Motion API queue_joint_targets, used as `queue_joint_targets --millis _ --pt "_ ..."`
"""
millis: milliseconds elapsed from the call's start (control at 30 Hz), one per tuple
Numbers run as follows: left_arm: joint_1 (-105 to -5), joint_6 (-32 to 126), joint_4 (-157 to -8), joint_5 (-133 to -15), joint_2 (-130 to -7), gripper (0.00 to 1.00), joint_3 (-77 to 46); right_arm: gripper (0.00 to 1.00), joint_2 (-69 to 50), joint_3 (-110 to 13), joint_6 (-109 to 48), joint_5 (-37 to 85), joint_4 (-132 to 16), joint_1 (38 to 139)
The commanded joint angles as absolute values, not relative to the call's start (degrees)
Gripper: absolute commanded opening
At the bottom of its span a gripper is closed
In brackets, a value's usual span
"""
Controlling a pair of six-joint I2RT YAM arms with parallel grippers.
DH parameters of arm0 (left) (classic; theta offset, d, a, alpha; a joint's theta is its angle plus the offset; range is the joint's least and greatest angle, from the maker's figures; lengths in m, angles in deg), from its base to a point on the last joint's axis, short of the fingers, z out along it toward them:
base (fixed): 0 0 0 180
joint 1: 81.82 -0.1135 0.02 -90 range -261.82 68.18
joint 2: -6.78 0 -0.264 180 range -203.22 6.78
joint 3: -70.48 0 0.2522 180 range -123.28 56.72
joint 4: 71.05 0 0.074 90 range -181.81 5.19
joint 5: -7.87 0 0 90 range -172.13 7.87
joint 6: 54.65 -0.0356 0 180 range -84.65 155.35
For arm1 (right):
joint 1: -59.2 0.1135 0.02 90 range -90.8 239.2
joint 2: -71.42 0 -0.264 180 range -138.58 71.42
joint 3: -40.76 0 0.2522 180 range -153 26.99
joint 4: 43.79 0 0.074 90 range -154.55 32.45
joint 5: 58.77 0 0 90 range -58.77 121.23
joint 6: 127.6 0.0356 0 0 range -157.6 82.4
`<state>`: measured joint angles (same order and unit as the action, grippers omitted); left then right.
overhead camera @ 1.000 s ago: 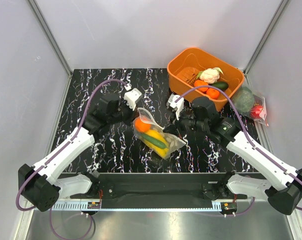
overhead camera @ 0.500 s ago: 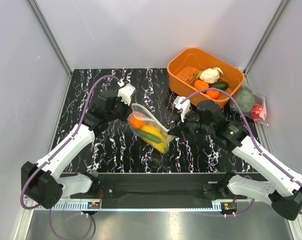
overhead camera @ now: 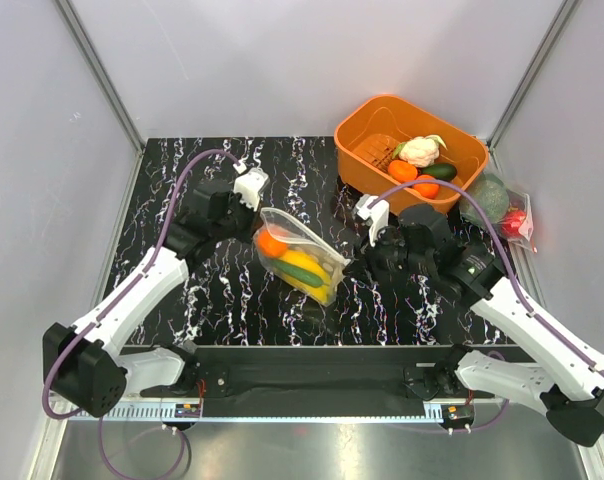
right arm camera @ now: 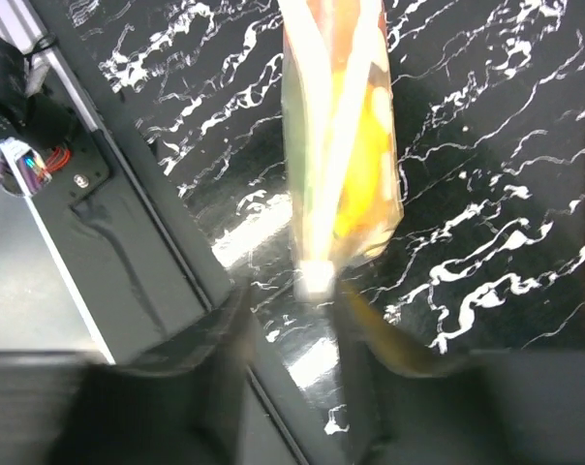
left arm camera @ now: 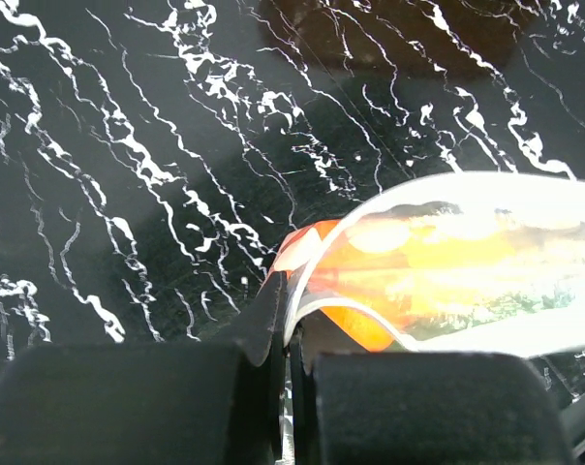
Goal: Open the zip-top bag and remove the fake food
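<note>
1. I had left tool (left arm camera: 285, 378) clamped on zip-top bag (overhead camera: 300, 255) edge, above mid tabletop (overhead camera: 232, 300); right tool (right arm camera: 292, 329) blurred at opposite corner, couldn't tell.
2. Risk was slick film slipping free, fake food (overhead camera: 297, 268) trapped inside.

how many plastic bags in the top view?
2. The zip-top bag is at centre; a second clear bag lies at the right edge beside the orange bin. None looks hidden.

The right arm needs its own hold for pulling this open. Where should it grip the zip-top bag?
Probably on the thin flat end of the zip-top bag nearest the right gripper, coming in from the robot's right. The left gripper pinches the opposite edge, and the fake food bulges the middle, so only that end pinches easily.
</note>
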<state>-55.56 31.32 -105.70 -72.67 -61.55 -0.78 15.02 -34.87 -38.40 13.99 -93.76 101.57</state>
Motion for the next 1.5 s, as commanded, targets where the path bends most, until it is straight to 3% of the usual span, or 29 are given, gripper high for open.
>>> queue_joint_targets --millis 0,67,200,467,733,933,1000,1067,1100,1233,1467 --pt "-54.76 26.66 -102.83 -70.09 -59.22 0.00 -1.38 0.50 15.27 -39.53 -37.95 16.71 -93.94 101.74" --pt "-53.44 25.77 -102.75 -68.51 -58.87 0.00 -1.11 0.59 12.81 -42.17 -38.65 17.86 -92.89 101.74" --pt "-52.20 24.63 -102.83 -64.91 -58.17 0.00 -0.94 0.64 7.45 -46.04 -40.41 18.39 -89.47 101.74" --pt "-50.80 23.66 -103.27 -64.54 -57.73 0.00 -0.76 0.65 -7.04 -51.84 -45.24 16.03 -83.66 101.74" --pt "-50.53 23.48 -103.36 -64.72 -57.73 0.00 -0.85 0.65 -12.25 -52.46 -47.18 17.51 -81.20 101.74" --pt "-50.18 23.31 -103.54 -64.98 -57.73 0.00 -0.94 0.42 -13.22 -51.76 -46.13 17.34 -80.05 101.74" --pt "-50.00 23.31 -103.62 -65.69 -57.73 0.00 -0.94 0.27 -13.04 -51.06 -44.73 17.43 -79.01 101.65" --pt "-49.74 23.57 -103.54 -66.65 -57.73 0.09 -1.11 0.12 -12.95 -50.88 -43.76 17.43 -78.47 101.74" --pt "-49.65 23.74 -103.71 -67.09 -57.47 0.25 -1.11 0.00 -13.04 -50.70 -42.97 17.43 -78.30 101.65" --pt "-49.65 27.07 -103.10 -70.51 -56.24 0.59 -1.64 0.00 -12.17 -50.00 -40.33 21.89 -77.59 101.74" --pt "-49.65 42.09 -105.74 -76.76 -52.46 0.69 -3.31 0.00 -8.91 -49.56 -37.95 27.00 -77.59 101.74"
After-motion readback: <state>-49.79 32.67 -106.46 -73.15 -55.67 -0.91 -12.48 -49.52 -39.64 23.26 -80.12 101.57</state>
